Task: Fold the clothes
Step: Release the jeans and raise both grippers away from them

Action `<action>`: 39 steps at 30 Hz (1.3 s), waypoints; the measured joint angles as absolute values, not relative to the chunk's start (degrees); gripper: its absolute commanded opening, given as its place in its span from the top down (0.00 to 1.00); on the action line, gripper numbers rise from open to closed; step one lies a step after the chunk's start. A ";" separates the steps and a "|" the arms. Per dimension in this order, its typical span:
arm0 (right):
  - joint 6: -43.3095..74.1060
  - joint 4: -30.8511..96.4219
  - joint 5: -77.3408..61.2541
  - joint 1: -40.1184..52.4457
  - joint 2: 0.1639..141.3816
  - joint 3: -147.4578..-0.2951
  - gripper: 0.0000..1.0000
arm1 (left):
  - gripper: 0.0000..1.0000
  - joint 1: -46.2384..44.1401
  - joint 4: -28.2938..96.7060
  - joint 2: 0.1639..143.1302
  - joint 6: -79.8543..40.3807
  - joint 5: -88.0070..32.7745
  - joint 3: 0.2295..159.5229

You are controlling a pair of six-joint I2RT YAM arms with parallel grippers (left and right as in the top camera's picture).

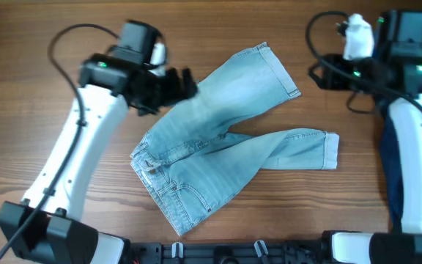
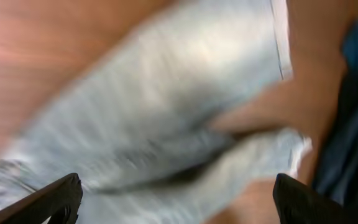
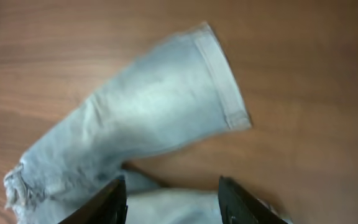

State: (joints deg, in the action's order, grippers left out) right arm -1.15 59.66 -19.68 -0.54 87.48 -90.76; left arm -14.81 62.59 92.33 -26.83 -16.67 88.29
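Black fingertips [image 2: 55, 198] of the left tool [image 2: 178, 199] are showing at the bottom corners of the left wrist view, standing wide apart and holding nothing, with the blurred jeans [image 2: 166, 112] lying below them. From overhead the jeans [image 1: 222, 139] are lying flat in the middle of the wooden bench [image 1: 35, 147], not folded. They are light blue faded denim; the waist with its stitched pockets is pointing to the near edge, and the two legs are spreading like a V, one toward the far side and one toward the right, each ending in a hemmed cuff. The left tool [image 1: 185, 82] is hovering at the edge of the far leg. The right tool [image 3: 173, 199] is also open and empty, looking down on the far leg and its cuff. A dark blue garment [image 1: 393, 172] is lying beside the right arm.
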 measured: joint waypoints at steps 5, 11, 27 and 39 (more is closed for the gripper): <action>-1.37 46.89 -19.90 5.28 95.92 -91.15 0.52 | 0.02 -5.13 60.20 92.36 -26.94 -14.98 88.29; -2.00 36.82 -19.66 6.66 108.44 -91.18 0.44 | 0.00 3.22 60.40 93.30 -27.11 -14.20 88.29; -10.72 28.75 -14.31 6.55 120.01 -91.18 0.40 | 0.00 5.10 49.84 109.78 -27.14 -13.93 88.29; -9.50 23.11 -13.21 6.55 120.01 -91.18 0.96 | 0.87 5.10 44.47 113.91 -27.51 -13.74 88.29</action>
State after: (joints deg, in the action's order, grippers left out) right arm -9.50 23.11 -13.21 6.55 120.01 -91.18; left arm 5.10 44.47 113.91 -27.51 -13.74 88.29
